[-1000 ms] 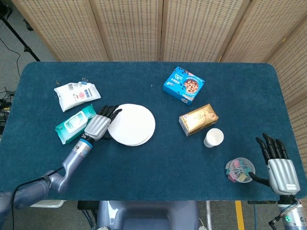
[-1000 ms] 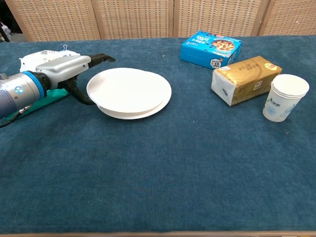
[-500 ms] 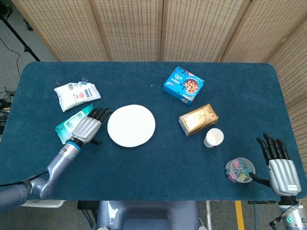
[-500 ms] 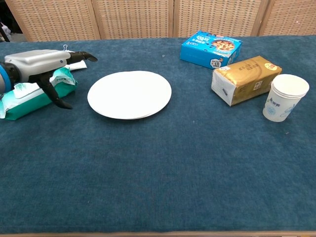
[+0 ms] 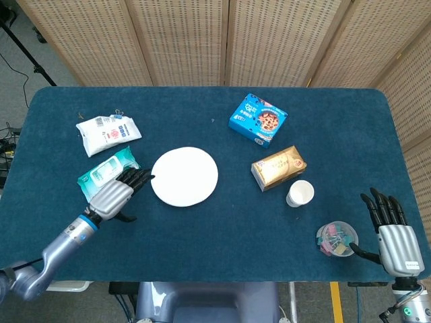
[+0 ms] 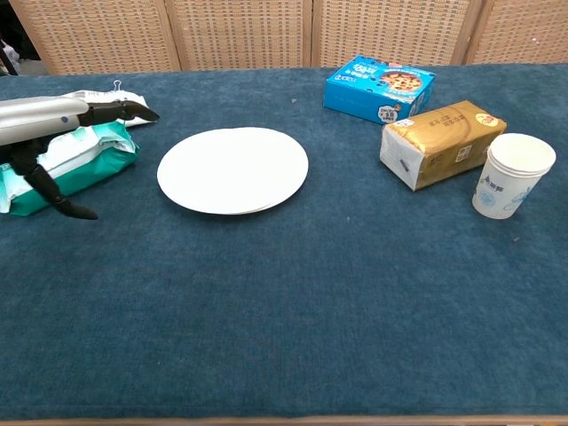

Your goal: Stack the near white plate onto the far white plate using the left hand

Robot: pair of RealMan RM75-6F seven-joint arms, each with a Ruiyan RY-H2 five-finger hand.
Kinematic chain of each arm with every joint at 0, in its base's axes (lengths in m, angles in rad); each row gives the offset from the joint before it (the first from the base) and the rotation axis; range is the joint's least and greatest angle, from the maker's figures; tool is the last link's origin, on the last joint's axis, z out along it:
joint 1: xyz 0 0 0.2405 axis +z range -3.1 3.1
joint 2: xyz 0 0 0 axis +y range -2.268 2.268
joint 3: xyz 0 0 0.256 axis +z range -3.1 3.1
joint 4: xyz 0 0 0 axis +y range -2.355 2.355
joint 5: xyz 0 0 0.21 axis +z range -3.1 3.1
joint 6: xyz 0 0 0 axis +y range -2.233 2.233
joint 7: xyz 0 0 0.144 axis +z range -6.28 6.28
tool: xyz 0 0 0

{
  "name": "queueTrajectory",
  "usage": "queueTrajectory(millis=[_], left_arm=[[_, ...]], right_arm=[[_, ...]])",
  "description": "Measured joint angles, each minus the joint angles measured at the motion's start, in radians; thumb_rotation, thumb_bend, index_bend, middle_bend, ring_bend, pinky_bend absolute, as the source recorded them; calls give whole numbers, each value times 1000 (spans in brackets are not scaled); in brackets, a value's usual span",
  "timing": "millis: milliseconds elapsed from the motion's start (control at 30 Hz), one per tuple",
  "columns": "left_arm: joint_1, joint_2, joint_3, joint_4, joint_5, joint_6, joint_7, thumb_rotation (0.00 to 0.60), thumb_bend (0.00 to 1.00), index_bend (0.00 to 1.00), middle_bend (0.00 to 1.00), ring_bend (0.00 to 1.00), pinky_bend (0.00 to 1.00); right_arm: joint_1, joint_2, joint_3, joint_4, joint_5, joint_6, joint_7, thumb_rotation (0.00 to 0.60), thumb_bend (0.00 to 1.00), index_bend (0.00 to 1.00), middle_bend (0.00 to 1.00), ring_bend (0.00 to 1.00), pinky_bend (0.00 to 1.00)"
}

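Note:
Two white plates (image 5: 184,176) (image 6: 232,169) lie stacked as one flat pile a little left of the table's middle. My left hand (image 5: 117,195) (image 6: 53,133) hovers to the left of the pile, apart from it, fingers spread and holding nothing. Part of it runs off the chest view's left edge. My right hand (image 5: 394,235) hovers over the table's near right corner, fingers apart and empty; the chest view does not show it.
A green wipes pack (image 5: 104,171) (image 6: 71,164) lies just behind my left hand, with a white pouch (image 5: 108,131) beyond it. To the right are a blue cookie box (image 5: 258,120), a gold tissue pack (image 5: 279,167), a paper cup (image 5: 300,193) and a cup of clips (image 5: 336,239).
My left hand let go of the top plate, which settled flat on the lower one, and drew back to the left and nearer. The right hand stayed put.

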Motion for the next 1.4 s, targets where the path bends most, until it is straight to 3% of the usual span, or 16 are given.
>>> queueTrajectory(millis=[167, 433, 867, 1400], left_arm=[[39, 43, 46, -59, 52, 55, -19, 600, 0, 0, 0, 0, 0], [26, 51, 72, -125, 64, -5, -15, 600, 0, 0, 0, 0, 0], [-117, -41, -31, -123, -158, -291, -37, 600, 0, 0, 0, 0, 0], [-194, -174, -80, 26, -299, -405, -14, 600, 0, 0, 0, 0, 0]], right_arm=[[0, 5, -2, -3, -8, 0, 9, 600, 0, 0, 0, 0, 0], [-5, 15, -4, -7, -19, 12, 32, 600, 0, 0, 0, 0, 0], [-6, 19, -1, -3, -14, 13, 42, 600, 0, 0, 0, 0, 0], [-4, 17, 5, 2, -2, 8, 43, 600, 0, 0, 0, 0, 0]])
